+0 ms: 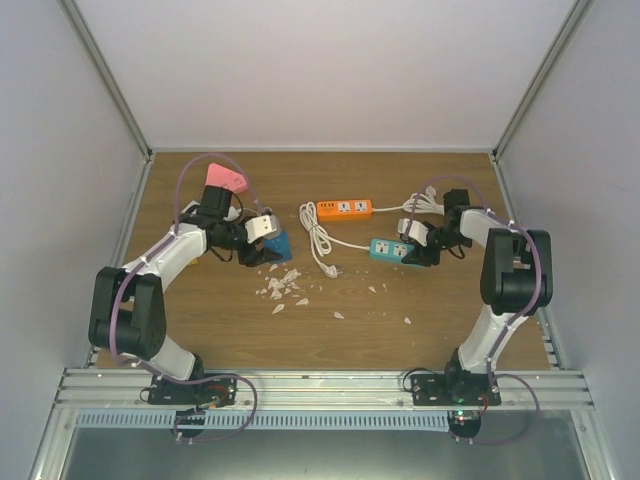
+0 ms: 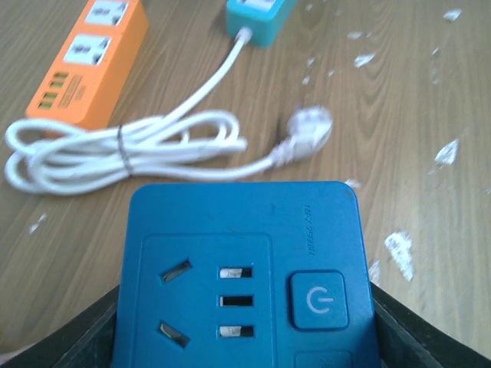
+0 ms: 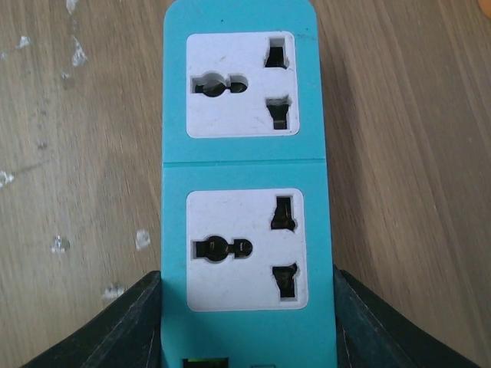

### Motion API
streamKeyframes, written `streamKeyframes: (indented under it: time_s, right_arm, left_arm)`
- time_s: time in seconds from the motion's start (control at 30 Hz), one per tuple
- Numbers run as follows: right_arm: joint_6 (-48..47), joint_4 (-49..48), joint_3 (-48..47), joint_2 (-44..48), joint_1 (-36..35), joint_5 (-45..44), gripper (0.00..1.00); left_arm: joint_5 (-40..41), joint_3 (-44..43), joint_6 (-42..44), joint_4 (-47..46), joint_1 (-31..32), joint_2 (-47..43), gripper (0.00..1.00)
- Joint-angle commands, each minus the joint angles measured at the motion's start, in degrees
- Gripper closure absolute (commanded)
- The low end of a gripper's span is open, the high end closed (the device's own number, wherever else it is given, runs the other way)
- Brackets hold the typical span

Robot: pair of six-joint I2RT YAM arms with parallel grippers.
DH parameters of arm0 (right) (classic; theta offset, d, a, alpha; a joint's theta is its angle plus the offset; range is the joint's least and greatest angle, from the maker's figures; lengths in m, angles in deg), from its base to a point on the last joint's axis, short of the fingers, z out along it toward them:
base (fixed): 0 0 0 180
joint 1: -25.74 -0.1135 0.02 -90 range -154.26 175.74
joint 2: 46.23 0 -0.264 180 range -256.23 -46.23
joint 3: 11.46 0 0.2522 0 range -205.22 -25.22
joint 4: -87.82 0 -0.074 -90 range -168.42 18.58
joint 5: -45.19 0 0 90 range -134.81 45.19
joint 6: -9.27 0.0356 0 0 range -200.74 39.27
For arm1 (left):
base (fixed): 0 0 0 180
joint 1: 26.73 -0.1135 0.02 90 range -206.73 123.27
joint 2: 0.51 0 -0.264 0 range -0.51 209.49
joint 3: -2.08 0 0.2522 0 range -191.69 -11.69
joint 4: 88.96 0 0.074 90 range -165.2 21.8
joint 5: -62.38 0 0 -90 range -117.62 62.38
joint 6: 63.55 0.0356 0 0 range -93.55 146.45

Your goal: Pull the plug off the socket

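- A wooden table (image 1: 200, 320) fills the overhead view. At its upper left a pink object (image 1: 225, 178) lies just behind the left arm.
- The left arm (image 1: 150, 270) rises from its base at the lower left. Its elbow juts toward the left edge and its forearm reaches up and right toward the centre.
- The left claw (image 1: 268, 246) grips a blue socket block (image 2: 244, 261). In the left wrist view its dark fingers (image 2: 84, 337) press against both sides of the block, whose socket holes are open to view.
- White flakes (image 1: 285, 285) are scattered on the wood just below and to the right of that claw.
- At centre top lies an orange power strip (image 1: 343, 208). Just below it is a white cable (image 1: 318, 235), tied in loops.
- The plug (image 2: 307, 129) ends that cable. It lies loose on the wood beyond the blue block, touching neither claw. From above it sits between the two claws, in front of the loops.
- The cable's other end enters a teal power strip (image 3: 244, 176), right of centre.
- The right claw (image 1: 412, 250) is clamped on that teal strip. Its fingers (image 3: 115, 330) hug both long sides, and the two white sockets in view hold nothing.
- The right arm (image 1: 510, 270) stands at the right edge, folded at the elbow and reaching left.
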Motion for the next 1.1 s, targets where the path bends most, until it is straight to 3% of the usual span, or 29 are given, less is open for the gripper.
streamKeyframes:
  time_s: [0.0,0.13,0.33,0.5,0.87,1.07]
  right_arm:
    - [-3.82,2.78,1.08,-0.53,2.69,-5.25,0.84]
    - [-4.31,1.28,2.87,0.79,3.29,-5.16,0.83]
    - [-4.56,0.23,1.98,-0.44,4.55,-5.59,0.83]
    - [-4.47,0.4,1.47,-0.6,4.67,-5.01,0.83]
    - [-4.55,0.43,1.21,-0.92,4.63,-4.63,0.82]
    - [-4.44,-0.41,0.95,-0.92,4.59,-4.2,0.81]
  left_arm:
    - [8.8,-4.53,7.82,7.85,-2.2,0.89,0.68]
    - [17.78,-6.38,13.92,16.14,-5.87,1.73,0.68]
    - [23.59,-4.4,16.78,18.02,-9.81,1.41,0.66]
    - [35.57,-5.17,15.73,17.78,-9.82,3.37,0.66]
    - [60.64,-10.1,15.73,29.45,-5.83,4.21,0.66]
    - [65.65,-7.96,13.01,34.22,-2.99,5.99,0.62]
